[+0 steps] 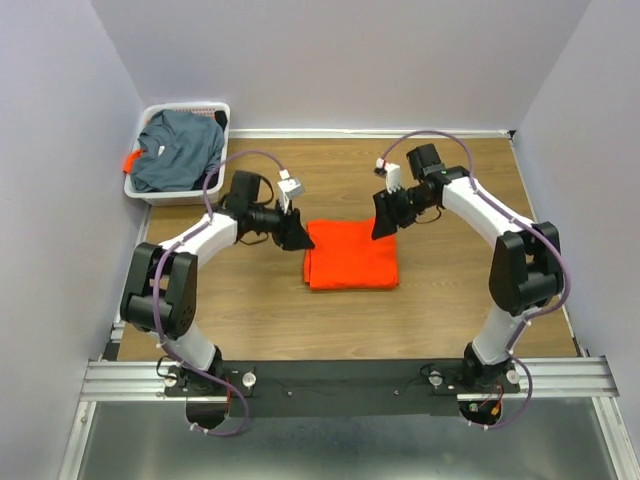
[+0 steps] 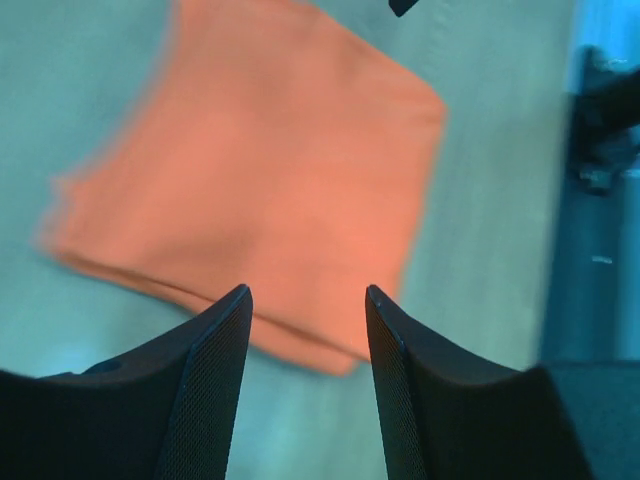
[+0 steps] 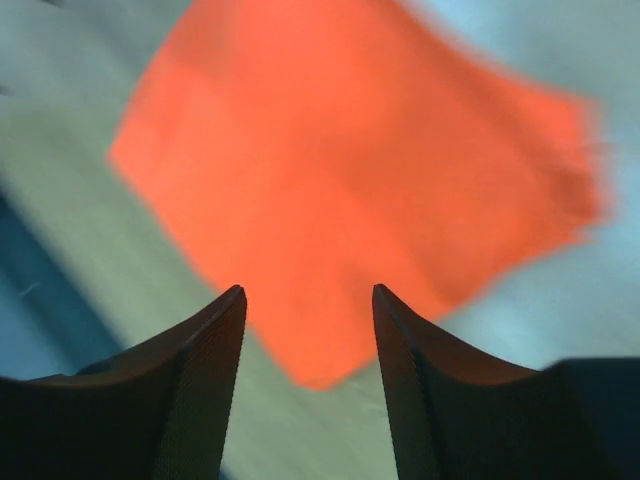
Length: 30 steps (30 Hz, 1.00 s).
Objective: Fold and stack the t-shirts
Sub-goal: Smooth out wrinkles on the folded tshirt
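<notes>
The orange t-shirt lies folded into a flat rectangle on the wooden table; it also shows in the left wrist view and the right wrist view. The dark grey-blue t-shirt lies crumpled in the white basket. My left gripper hovers above the orange shirt's far left corner, open and empty. My right gripper hovers above its far right corner, open and empty.
The white slotted basket stands at the far left corner of the table, with a bit of orange at its left side. Pale walls enclose the table on three sides. The metal mounting rail runs along the near edge.
</notes>
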### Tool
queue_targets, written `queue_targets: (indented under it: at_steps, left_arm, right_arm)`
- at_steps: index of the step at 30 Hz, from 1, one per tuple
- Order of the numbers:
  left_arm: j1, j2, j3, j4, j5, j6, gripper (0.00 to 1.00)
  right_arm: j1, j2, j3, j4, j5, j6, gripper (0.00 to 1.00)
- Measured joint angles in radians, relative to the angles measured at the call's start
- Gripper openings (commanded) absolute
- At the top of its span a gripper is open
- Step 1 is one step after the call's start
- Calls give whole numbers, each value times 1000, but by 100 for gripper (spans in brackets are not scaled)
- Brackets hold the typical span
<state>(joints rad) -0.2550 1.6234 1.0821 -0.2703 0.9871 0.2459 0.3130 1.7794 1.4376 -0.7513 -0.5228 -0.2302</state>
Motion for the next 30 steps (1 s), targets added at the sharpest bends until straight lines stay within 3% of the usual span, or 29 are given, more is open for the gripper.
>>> queue_targets:
  at_steps: [4, 10, 14, 20, 23, 30]
  left_arm:
    - [-53, 12, -177, 171, 77, -230, 56]
    - [-187, 23, -288, 394, 155, -447, 57]
    - [-189, 100, -318, 511, 162, -537, 57]
    - [-57, 282, -313, 517, 186, -570, 54]
    - [-39, 274, -307, 505, 186, -544, 54]
    - [-76, 84, -303, 377, 183, -455, 53]
  right_arm:
    - [1, 41, -109, -3, -252, 69, 53]
    - [2, 125, -271, -11, -491, 111, 51]
    - [2, 167, -286, -10, -504, 106, 44]
    - [-44, 250, -311, -14, -479, 82, 40]
    - [-68, 222, -325, -21, -455, 72, 31]
    - [-73, -12, -274, -48, -459, 101, 25]
